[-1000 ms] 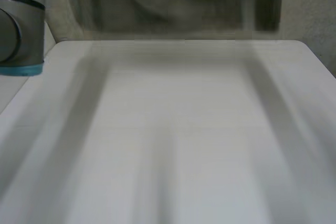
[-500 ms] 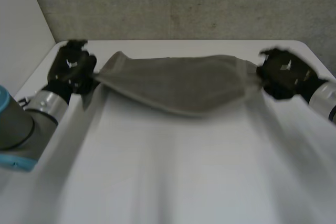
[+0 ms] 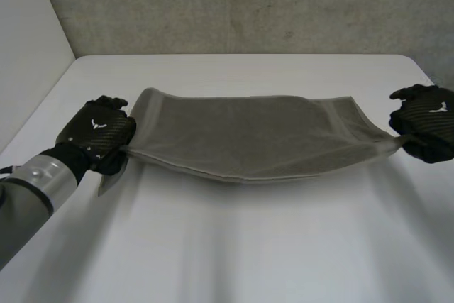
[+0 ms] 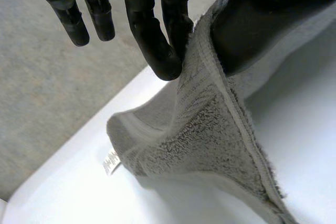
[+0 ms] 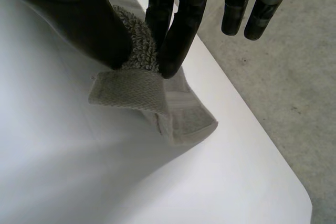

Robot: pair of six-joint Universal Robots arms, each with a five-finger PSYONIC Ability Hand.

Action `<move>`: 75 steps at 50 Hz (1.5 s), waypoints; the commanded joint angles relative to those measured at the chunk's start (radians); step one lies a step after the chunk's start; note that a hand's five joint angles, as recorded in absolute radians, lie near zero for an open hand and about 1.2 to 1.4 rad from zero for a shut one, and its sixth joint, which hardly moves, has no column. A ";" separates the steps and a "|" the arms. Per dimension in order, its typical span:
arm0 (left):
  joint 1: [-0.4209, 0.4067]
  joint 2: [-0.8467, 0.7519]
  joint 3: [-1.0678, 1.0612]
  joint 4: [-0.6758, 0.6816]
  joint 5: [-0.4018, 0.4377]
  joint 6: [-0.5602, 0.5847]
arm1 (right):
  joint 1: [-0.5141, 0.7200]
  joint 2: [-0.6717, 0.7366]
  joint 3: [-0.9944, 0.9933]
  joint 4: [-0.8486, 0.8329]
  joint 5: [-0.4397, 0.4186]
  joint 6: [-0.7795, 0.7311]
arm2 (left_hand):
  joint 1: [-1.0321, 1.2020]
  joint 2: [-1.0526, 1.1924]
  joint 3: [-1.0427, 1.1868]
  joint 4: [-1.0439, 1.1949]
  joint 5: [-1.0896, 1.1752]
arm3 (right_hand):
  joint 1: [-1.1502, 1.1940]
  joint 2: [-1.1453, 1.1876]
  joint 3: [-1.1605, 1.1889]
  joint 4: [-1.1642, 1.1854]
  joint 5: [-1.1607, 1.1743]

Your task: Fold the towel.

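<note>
Head view: the grey towel point(image 3: 248, 136) hangs stretched over the far half of the white worktop point(image 3: 248, 246), with its middle sagging low. Whether it touches the surface cannot be told. The left robot hand point(image 3: 99, 136) holds the towel's left end. The right robot hand point(image 3: 425, 129) holds its right end, near the worktop's right edge.

Left wrist view: two fingers point(image 4: 157, 45) pinch a towel corner against the thumb point(image 4: 252, 30), and the other fingers stand straight and free. A small white label point(image 4: 110, 162) sits at the towel's lower edge.

Right wrist view: the right robot hand likewise pinches a corner between fingers and thumb. The woven hem point(image 5: 131, 90) is folded over just below the fingertips.
</note>
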 commanded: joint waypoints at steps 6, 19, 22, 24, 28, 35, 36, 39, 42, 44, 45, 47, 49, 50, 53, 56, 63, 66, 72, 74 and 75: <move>0.036 0.152 -0.080 -0.406 0.079 0.222 | -0.187 0.008 0.039 0.522 -0.015 -0.574 | 0.110 0.053 -0.038 -0.047 0.055 | 0.058 0.061 0.014 0.029 0.073; 0.055 0.094 0.088 -0.402 0.077 0.233 | -0.146 0.157 -0.175 0.621 -0.077 -0.545 | 0.110 0.053 -0.038 -0.047 0.055 | 0.058 0.061 0.014 0.029 0.073; 0.035 -0.010 0.174 -0.393 0.071 0.233 | -0.048 0.256 -0.307 0.560 -0.046 -0.411 | 0.110 0.053 -0.038 -0.047 0.055 | 0.058 0.061 0.014 0.029 0.073; 0.021 -0.062 0.217 -0.393 0.070 0.232 | -0.011 0.295 -0.372 0.529 -0.016 -0.342 | 0.110 0.053 -0.038 -0.047 0.055 | 0.058 0.061 0.014 0.029 0.073; -0.002 -0.162 0.297 -0.389 0.065 0.233 | 0.033 0.353 -0.474 0.467 0.063 -0.228 | 0.110 0.053 -0.038 -0.047 0.055 | 0.058 0.061 0.014 0.029 0.073; -0.005 -0.349 0.441 -0.382 0.062 0.233 | 0.177 0.432 -0.572 0.333 0.173 -0.095 | 0.110 0.053 -0.038 -0.047 0.055 | 0.058 0.061 0.014 0.029 0.073; -0.005 -0.350 0.441 -0.382 0.062 0.233 | 0.188 0.433 -0.572 0.316 0.175 -0.083 | 0.110 0.053 -0.038 -0.047 0.055 | 0.058 0.061 0.014 0.029 0.073; -0.005 -0.366 0.447 -0.380 0.063 0.233 | 0.194 0.435 -0.572 0.302 0.178 -0.069 | 0.110 0.053 -0.038 -0.047 0.055 | 0.058 0.061 0.014 0.029 0.073; -0.005 -0.368 0.446 -0.380 0.063 0.233 | 0.202 0.432 -0.570 0.276 0.176 -0.032 | 0.110 0.053 -0.038 -0.047 0.055 | 0.058 0.061 0.014 0.029 0.073; -0.005 -0.366 0.447 -0.380 0.063 0.233 | 0.204 0.432 -0.570 0.254 0.179 -0.018 | 0.110 0.053 -0.038 -0.047 0.055 | 0.058 0.061 0.014 0.029 0.073; -0.005 -0.366 0.447 -0.380 0.063 0.233 | 0.204 0.432 -0.570 0.254 0.179 -0.018 | 0.110 0.053 -0.038 -0.047 0.055 | 0.058 0.061 0.014 0.029 0.073; -0.005 -0.368 0.449 -0.380 0.063 0.233 | 0.205 0.432 -0.570 0.246 0.179 -0.018 | 0.110 0.053 -0.038 -0.047 0.055 | 0.058 0.061 0.014 0.029 0.073; -0.005 -0.365 0.447 -0.380 0.063 0.233 | 0.210 0.429 -0.558 0.245 0.179 -0.017 | 0.110 0.053 -0.038 -0.047 0.055 | 0.058 0.061 0.014 0.029 0.073; -0.005 -0.365 0.447 -0.380 0.063 0.233 | 0.210 0.429 -0.558 0.245 0.179 -0.017 | 0.110 0.053 -0.038 -0.047 0.055 | 0.058 0.061 0.014 0.029 0.073; -0.010 -0.353 0.431 -0.380 0.063 0.232 | 0.222 0.421 -0.524 0.226 0.172 -0.013 | 0.110 0.053 -0.038 -0.047 0.055 | 0.058 0.061 0.014 0.029 0.073; -0.016 -0.308 0.405 -0.382 0.063 0.223 | 0.222 0.373 -0.463 0.179 0.167 -0.010 | 0.110 0.053 -0.038 -0.047 0.055 | 0.058 0.061 0.014 0.029 0.073; -0.025 -0.051 0.362 -0.391 0.065 0.076 | 0.179 0.125 -0.329 0.111 0.109 0.120 | 0.110 0.053 -0.038 -0.047 0.055 | 0.058 0.061 0.014 0.029 0.073; -0.027 0.017 0.360 -0.391 0.065 0.019 | 0.159 0.068 -0.317 0.111 0.101 0.169 | 0.110 0.053 -0.038 -0.047 0.055 | 0.058 0.061 0.014 0.029 0.073; -0.002 0.256 0.383 -0.382 0.063 -0.204 | 0.075 -0.085 -0.326 0.107 0.112 0.316 | 0.110 0.053 -0.038 -0.047 0.055 | 0.058 0.061 0.014 0.029 0.073; 0.027 0.319 0.398 -0.383 0.059 -0.271 | 0.044 -0.107 -0.343 0.110 0.121 0.335 | 0.110 0.053 -0.038 -0.047 0.055 | 0.058 0.061 0.014 0.029 0.073; 0.027 0.319 0.398 -0.383 0.059 -0.271 | 0.044 -0.107 -0.343 0.110 0.121 0.335 | 0.110 0.053 -0.038 -0.047 0.055 | 0.058 0.061 0.014 0.029 0.073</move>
